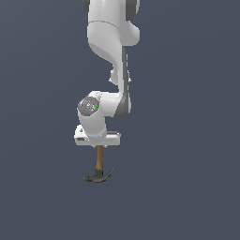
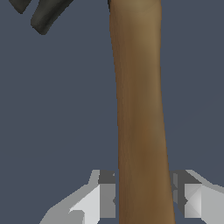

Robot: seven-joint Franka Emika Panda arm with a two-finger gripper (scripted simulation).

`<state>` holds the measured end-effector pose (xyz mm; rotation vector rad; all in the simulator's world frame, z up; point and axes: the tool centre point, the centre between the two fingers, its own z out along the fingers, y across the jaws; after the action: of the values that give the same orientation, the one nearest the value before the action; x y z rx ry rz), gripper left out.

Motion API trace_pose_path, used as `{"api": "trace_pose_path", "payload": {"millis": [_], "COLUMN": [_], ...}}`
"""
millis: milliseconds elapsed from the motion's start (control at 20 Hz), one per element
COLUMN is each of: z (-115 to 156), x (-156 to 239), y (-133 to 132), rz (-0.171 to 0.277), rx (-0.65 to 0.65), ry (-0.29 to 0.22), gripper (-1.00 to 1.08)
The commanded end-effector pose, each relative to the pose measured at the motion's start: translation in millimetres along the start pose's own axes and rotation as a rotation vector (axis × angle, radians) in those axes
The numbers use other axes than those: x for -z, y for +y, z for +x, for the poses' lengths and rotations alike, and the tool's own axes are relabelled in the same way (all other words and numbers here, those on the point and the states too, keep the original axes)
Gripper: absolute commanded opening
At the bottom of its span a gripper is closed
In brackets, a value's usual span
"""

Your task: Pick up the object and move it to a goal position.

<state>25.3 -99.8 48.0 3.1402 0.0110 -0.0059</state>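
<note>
The white jointed robot arm (image 1: 110, 70) is reaching down from the top centre of the exterior view; its claw (image 1: 99, 146) is gripping the orange-brown wooden handle of the claw hammer (image 1: 99, 161), whose dark grey metal head is hanging lowest, below frame centre

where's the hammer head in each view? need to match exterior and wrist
Exterior view: hammer head sits low in the picture, below the gripper, claw curving toward the exterior view's right.
Wrist view: only a dark piece of the head shows, at the frame edge.
Shared landmark: the wooden handle, between the gripper fingers.
</note>
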Motion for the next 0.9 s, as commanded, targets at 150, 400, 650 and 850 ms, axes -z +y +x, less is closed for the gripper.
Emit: {"api": "trace_pose_path", "payload": {"millis": [150, 400, 650, 850], "z": [-15.9, -36.9, -59.2, -77.8], "x": [37.9, 80.9, 127.0, 166.4], "y": [10.7, 23.0, 36.5, 48.0], "rz": [-0.001, 0.001, 0.001, 0.002], "rx": [0.0, 0.001, 0.001, 0.001], "ry": [0.005, 0.005, 0.005, 0.005], "gripper": [-1.0, -1.0, -1.0, -1.0]}}
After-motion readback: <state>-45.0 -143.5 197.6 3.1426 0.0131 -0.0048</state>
